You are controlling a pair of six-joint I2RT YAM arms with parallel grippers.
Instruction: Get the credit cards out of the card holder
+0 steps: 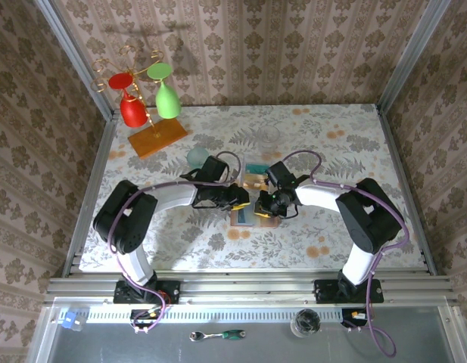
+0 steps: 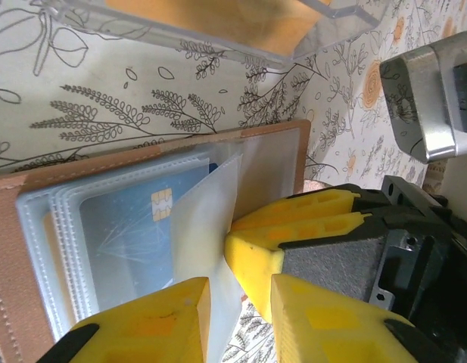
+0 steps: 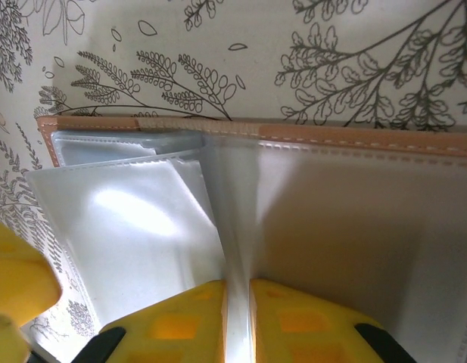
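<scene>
The brown card holder (image 1: 241,218) lies open on the table between both grippers. Its clear sleeves fan out inside the tan stitched border (image 2: 142,160). A blue credit card (image 2: 135,231) with a gold chip sits in one sleeve. My right gripper (image 3: 238,306) is slightly open around one clear sleeve (image 3: 237,249) that stands upright above the holder (image 3: 331,138). Its yellow fingers (image 2: 294,234) reach in from the right in the left wrist view. My left gripper (image 2: 241,314) hovers over the holder with a narrow gap between its jaws. The lifted sleeve brushes its left finger (image 2: 154,321).
A clear plastic box (image 2: 218,23) with orange and teal pieces inside sits just beyond the holder (image 1: 256,179). At the back left an orange wooden rack (image 1: 156,138) holds a red glass (image 1: 132,107) and a green glass (image 1: 166,97). A pale round object (image 1: 197,157) lies behind the left arm.
</scene>
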